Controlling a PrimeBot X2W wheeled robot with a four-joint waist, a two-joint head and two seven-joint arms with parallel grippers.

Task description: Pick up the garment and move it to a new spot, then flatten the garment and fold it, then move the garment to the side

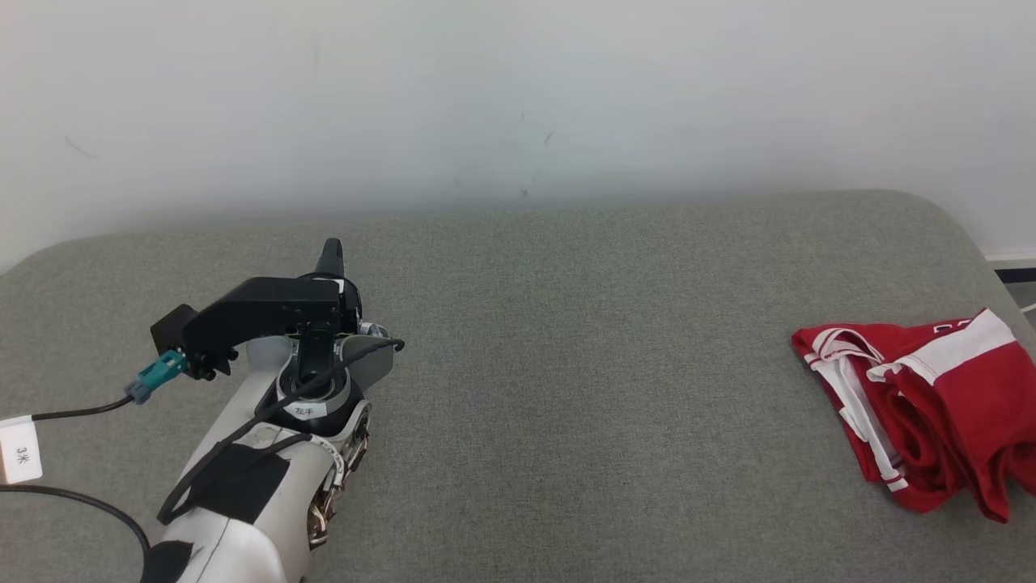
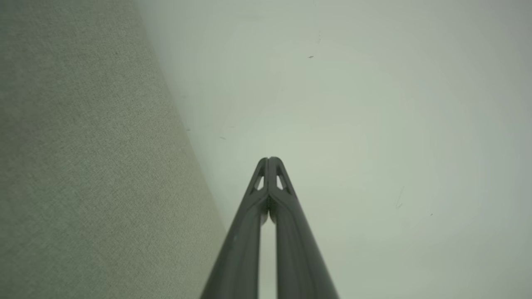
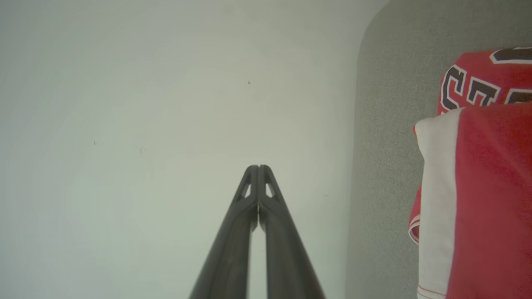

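So we've got the red-and-white garment (image 1: 947,405) lying bunched up at the right edge of the grey bench (image 1: 566,364), towards the front. Our left gripper (image 1: 331,249) is over the left part, well apart from it, fingers pressed together on nothing. Our right gripper (image 3: 258,168) has its fingers together too, and it's empty, with the garment off to one side.

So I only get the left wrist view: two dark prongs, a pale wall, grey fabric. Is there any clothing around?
Observer: Yes. The head view shows a red garment with white trim lying rumpled at the right end of the grey cushion.
Operator: Is it being held?
Observer: No. The right gripper is shut on nothing, the garment lying beside it, apart.
Operator: Anything printed on it?
Observer: Dark lettering edged in white, partly out of frame.
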